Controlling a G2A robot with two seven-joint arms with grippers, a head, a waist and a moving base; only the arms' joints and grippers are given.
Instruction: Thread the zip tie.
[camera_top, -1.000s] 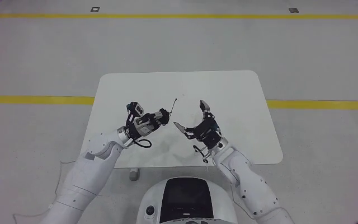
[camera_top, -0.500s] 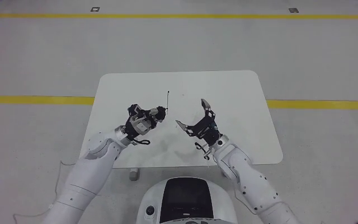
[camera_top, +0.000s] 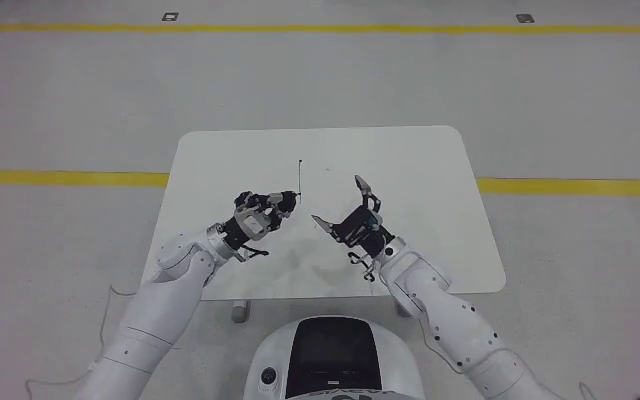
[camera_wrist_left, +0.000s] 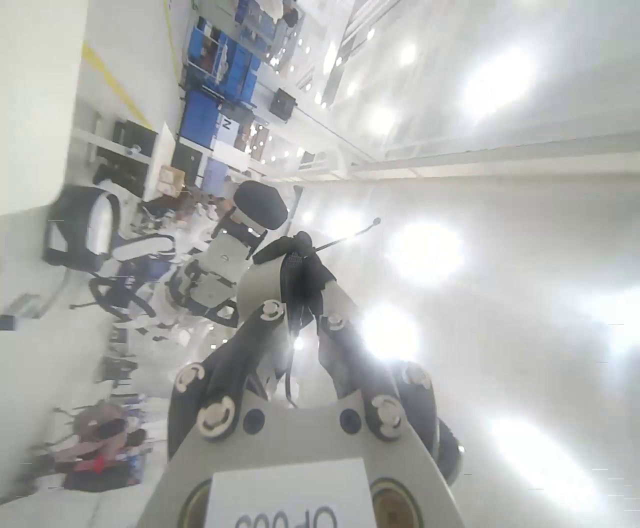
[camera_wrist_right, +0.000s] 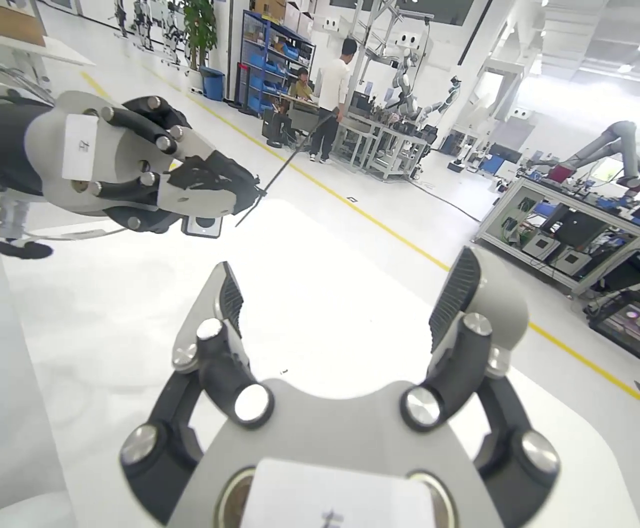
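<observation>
Zip tie (camera_top: 300, 178): a thin, black, straight strip, stiff enough to stand out from the grip without drooping. Its free end carries a small thicker knob (a dark dot in the top view). It is held in the air over the middle of the tabletop and runs from the left hand toward the far side. In the right wrist view a short stub of it sticks out on the other side of the grip.

Left hand (camera_top: 285, 205): clenched on the zip tie, its dark fingertips pressed together around the strip near one end. The body is pale grey metal with round bolt heads and black links. It sits over the tabletop's middle, a little left of centre.

Right hand (camera_top: 339, 202): released, with its two fingers spread wide and nothing between them. The pads (camera_wrist_right: 452, 295) are black and finely ribbed, set in smooth silver-grey shells on black links with shiny round pins. It is just right of the left hand, near it but apart, and the zip tie does not touch it.

Tabletop (camera_top: 420, 160): white, smooth and matt, a rectangle with rounded corners.

Floor (camera_top: 320, 80): pale grey and smooth, crossed by yellow lines (camera_top: 80, 178) that run left to right (one passes behind the tabletop, one lies farther off).

Count: one zip tie, two hands, one tabletop, two yellow lines.
</observation>
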